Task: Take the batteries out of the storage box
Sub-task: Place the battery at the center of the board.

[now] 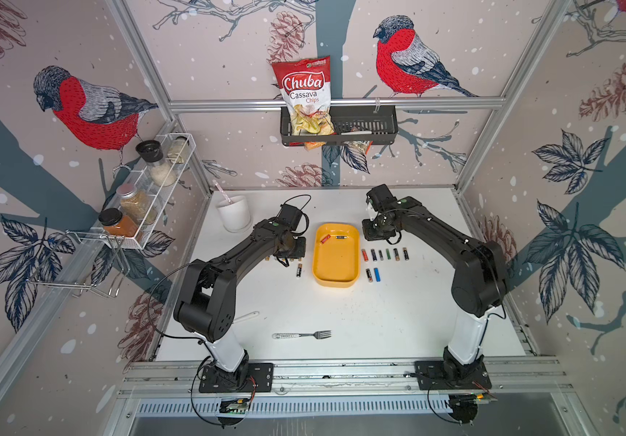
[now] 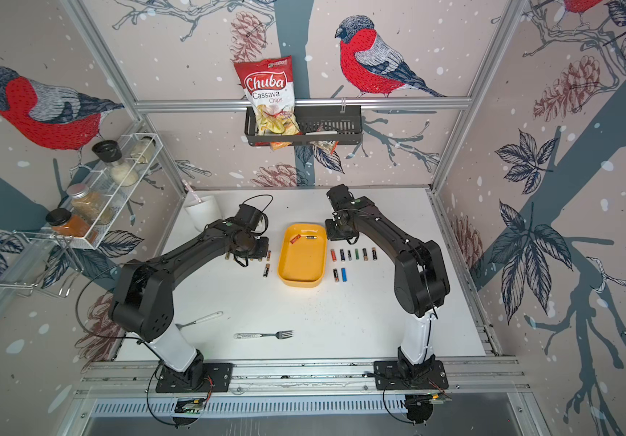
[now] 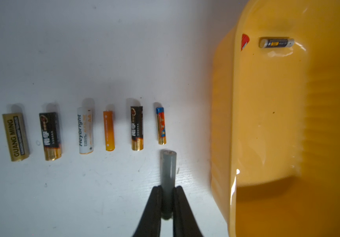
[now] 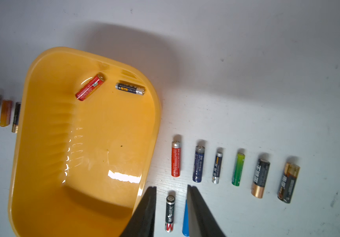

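Left gripper (image 3: 167, 189) pinches grey battery (image 3: 168, 166) beside storage box (image 3: 222, 123). Right gripper (image 4: 171, 187) spread, empty. Adjacent: blue-and-red battery (image 3: 15, 137), black-and-gold battery (image 3: 85, 131).

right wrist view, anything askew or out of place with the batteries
Only inside the box: the red battery lies on a slant and the dark battery at a different angle, unlike the neat rows on the table. Nothing looks spilled or damaged.
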`<state>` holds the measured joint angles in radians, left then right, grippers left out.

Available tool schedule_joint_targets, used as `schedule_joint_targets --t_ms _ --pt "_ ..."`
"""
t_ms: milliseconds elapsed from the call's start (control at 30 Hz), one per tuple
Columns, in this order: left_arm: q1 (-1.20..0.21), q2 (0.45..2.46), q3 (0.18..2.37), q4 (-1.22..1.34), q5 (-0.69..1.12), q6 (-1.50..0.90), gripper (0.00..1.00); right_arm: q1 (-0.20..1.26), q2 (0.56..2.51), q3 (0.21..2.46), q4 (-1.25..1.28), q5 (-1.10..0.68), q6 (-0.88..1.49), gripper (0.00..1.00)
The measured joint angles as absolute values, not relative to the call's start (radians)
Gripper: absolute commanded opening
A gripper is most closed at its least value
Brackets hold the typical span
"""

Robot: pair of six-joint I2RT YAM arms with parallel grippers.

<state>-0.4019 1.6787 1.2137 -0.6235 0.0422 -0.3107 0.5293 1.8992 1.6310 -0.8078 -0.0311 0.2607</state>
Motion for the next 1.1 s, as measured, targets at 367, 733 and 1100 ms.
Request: schedule_joint_targets --t_ms 367,733,1100 --pt "-0.366 1.62 1.072 -0.57 0.052 -0.334 0.15 0.579 1.975 1.758 -0.849 -0.027 0.261 0.33" --pt "-0.362 1.643 1.005 -0.509 0.076 -0.341 0.15 0.583 2.006 1.803 -0.877 -0.027 0.258 0.33" --pt "-0.362 1.684 0.981 -0.458 0.083 -0.341 0.15 0.584 2.018 1.826 -0.897 -0.027 0.257 0.33"
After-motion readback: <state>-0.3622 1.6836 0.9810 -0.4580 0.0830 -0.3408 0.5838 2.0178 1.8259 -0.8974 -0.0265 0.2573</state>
